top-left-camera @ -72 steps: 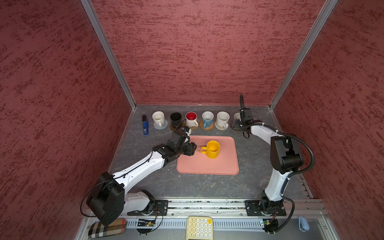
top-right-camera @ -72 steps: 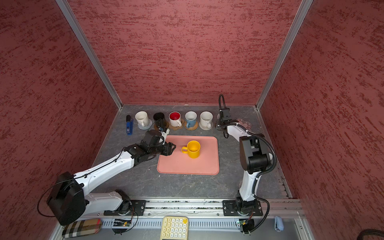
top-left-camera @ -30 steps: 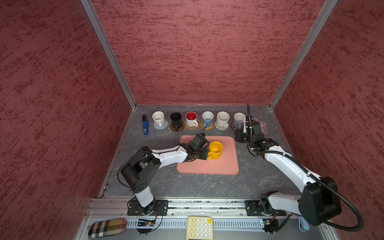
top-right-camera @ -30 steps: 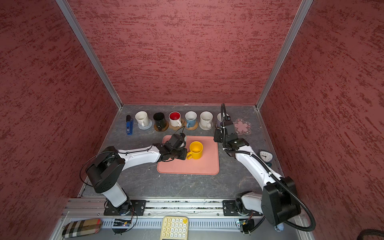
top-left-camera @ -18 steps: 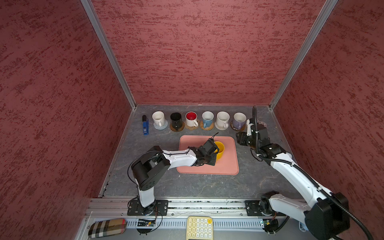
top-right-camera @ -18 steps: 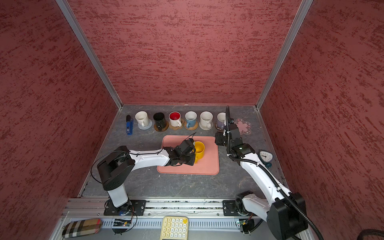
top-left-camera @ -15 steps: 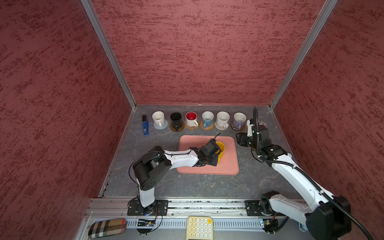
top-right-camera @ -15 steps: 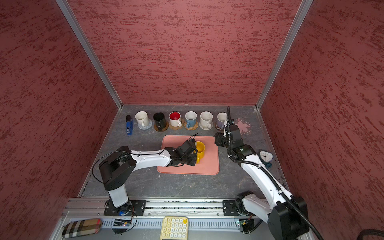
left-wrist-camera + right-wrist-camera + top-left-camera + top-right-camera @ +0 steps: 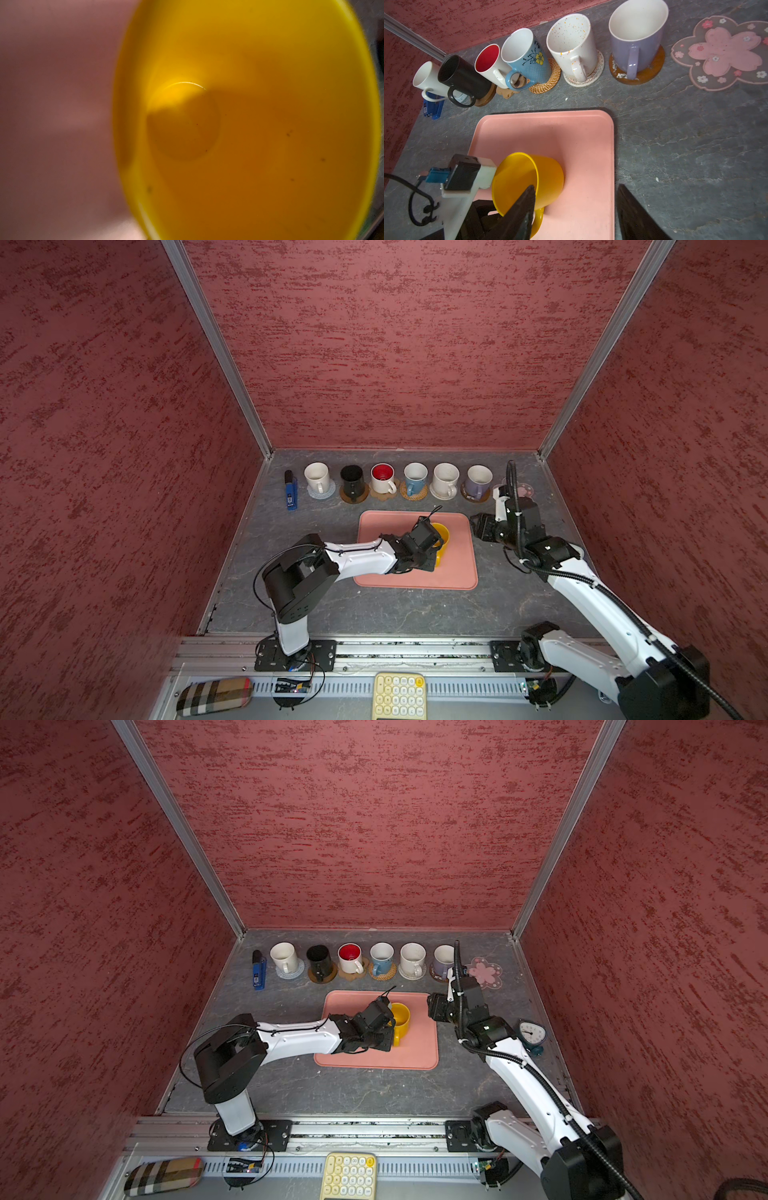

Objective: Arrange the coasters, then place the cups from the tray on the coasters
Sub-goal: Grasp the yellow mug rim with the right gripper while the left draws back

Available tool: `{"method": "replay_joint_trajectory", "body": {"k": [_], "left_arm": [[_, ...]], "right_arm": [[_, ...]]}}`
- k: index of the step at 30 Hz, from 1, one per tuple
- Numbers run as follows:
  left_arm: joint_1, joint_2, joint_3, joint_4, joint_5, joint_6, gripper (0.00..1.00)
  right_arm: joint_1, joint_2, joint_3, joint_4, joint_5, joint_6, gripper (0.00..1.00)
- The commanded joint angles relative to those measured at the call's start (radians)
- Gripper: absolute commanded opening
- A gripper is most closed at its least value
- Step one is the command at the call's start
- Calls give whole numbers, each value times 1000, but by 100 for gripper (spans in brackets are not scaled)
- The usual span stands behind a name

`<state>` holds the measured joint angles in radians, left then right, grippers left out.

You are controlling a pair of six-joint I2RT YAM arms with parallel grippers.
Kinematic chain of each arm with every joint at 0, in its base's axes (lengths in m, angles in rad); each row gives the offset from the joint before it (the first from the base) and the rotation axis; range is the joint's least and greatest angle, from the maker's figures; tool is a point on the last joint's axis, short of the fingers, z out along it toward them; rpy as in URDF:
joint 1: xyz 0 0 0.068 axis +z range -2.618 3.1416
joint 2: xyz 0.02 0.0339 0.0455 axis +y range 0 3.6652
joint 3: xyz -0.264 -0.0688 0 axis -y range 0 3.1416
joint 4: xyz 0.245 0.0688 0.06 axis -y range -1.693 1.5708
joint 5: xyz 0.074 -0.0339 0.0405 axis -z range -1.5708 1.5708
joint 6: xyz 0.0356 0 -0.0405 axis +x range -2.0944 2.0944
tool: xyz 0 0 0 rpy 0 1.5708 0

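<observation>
The yellow cup [image 9: 441, 533] stands on the pink tray [image 9: 457, 572], its handle [image 9: 397, 1039] turned toward the front. My left gripper [image 9: 385, 1041] sits at that handle and looks shut on it. The left wrist view shows mostly the cup's inside [image 9: 249, 124]. My right gripper [image 9: 577, 187] hangs open over the tray's right edge [image 9: 611, 145], apart from the yellow cup [image 9: 546, 178]. Six cups stand on coasters along the back, ending with the lavender cup [image 9: 635, 41]. The pink flower coaster [image 9: 484, 971] beside it is bare.
A blue stapler [image 9: 291, 494] lies left of the cup row. A small clock [image 9: 531, 1033] sits on the table right of the right arm. A yellow keypad [image 9: 399, 695] and a plaid case [image 9: 214, 695] lie beyond the front rail. Red walls enclose three sides.
My left gripper reached the yellow cup, which turned so its handle now points to the front. My right gripper drew back from the lavender cup toward the tray's right edge.
</observation>
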<state>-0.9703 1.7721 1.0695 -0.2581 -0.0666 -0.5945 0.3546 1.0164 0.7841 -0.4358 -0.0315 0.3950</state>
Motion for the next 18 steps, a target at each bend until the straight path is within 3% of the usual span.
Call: {"method": "replay_joint_trajectory", "body": {"k": [1, 9, 18], "left_arm": [[-2, -87, -25, -31, -52, 0, 24], [2, -274, -112, -83, -139, 15, 28], [65, -503, -262, -112, -178, 18, 40]], "right_arm": [[26, -21, -19, -20, 2, 32, 63], [95, -47, -55, -50, -6, 96, 62], [269, 11, -27, -56, 59, 204, 62]]}}
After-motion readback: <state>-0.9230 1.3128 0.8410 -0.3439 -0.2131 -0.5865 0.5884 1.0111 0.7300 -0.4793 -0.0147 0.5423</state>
